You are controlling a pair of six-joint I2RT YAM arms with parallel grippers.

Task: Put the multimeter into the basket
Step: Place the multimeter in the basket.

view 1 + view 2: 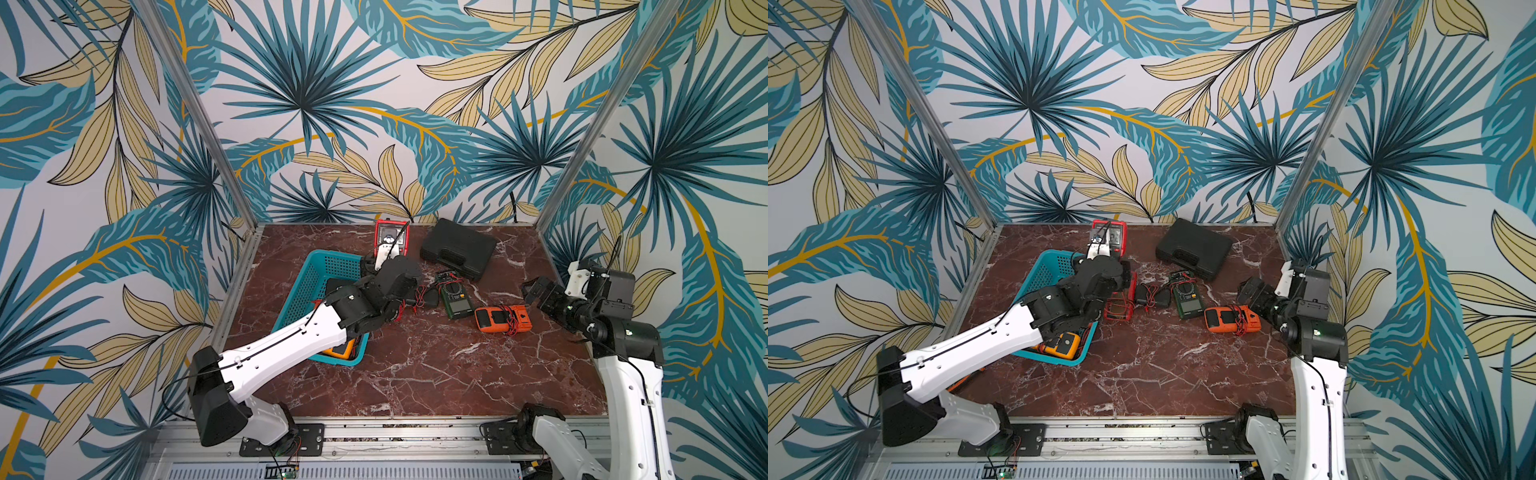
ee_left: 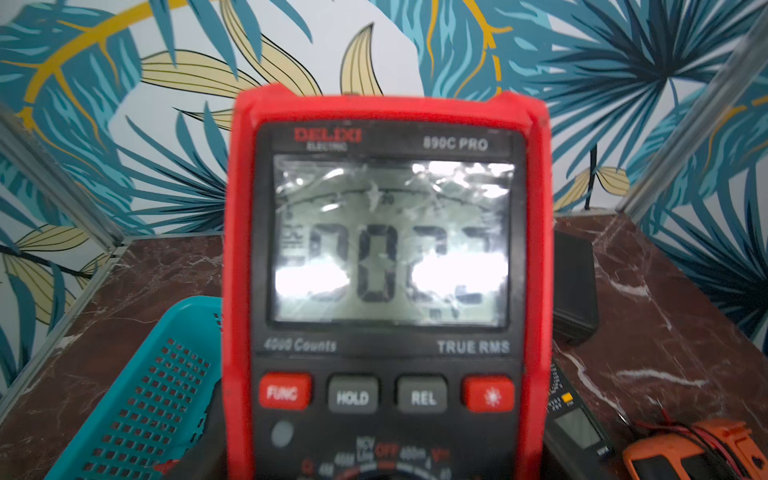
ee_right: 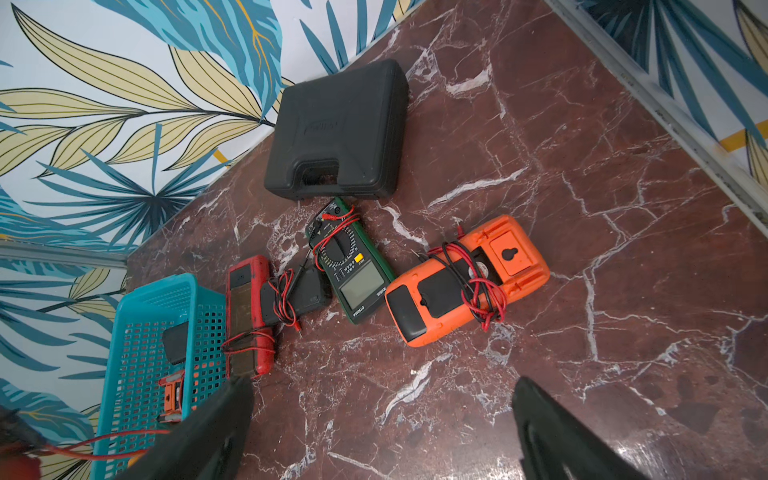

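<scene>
Had red multimeter [image 2: 386, 249] held up, teal basket [image 1: 338, 266] beside it.
Meter was upright near the basket's far end, display showing digits; mesh-walled rectangular basket sat flat, long axis skewed.

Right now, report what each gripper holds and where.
Left gripper: red rectangular plastic multimeter, gripped at its lower dial end. Right gripper: nothing, jaws open.

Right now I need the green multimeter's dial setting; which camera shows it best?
Right wrist: the green multimeter lies face-up, close and whole. Both top views show it small; left wrist catches only its edge.
</scene>
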